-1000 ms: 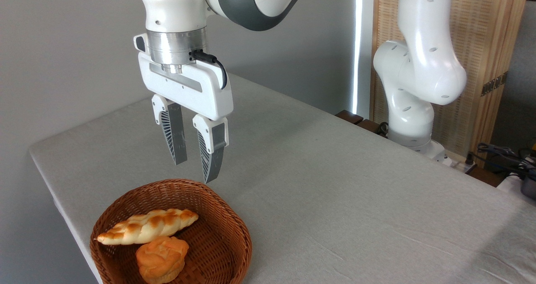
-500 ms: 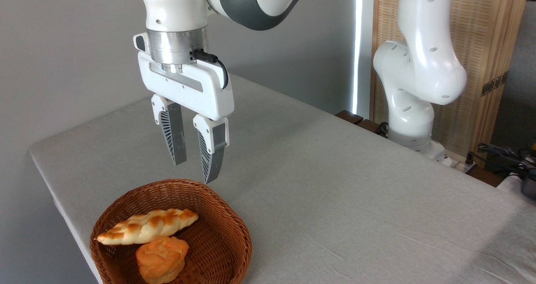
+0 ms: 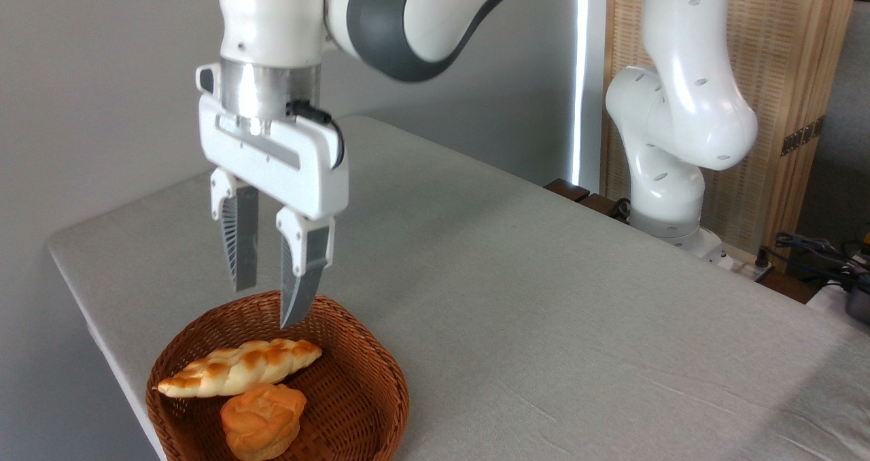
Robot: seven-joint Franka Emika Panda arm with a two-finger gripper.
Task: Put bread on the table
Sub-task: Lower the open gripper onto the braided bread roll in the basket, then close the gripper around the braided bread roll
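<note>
Fixed camera: my tool (image 3: 267, 307) hangs with its two fingers spread wide open, gripping nothing, tips just above the back rim of the wicker basket (image 3: 370, 366). The bread (image 3: 239, 368) lies inside the basket, touching the round orange bun (image 3: 263, 421). The basket sits on the grey worktop (image 3: 544, 298).

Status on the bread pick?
Gripper open, above basket. Braided loaf untouched inside, against the round bun. Nothing in the way.
</note>
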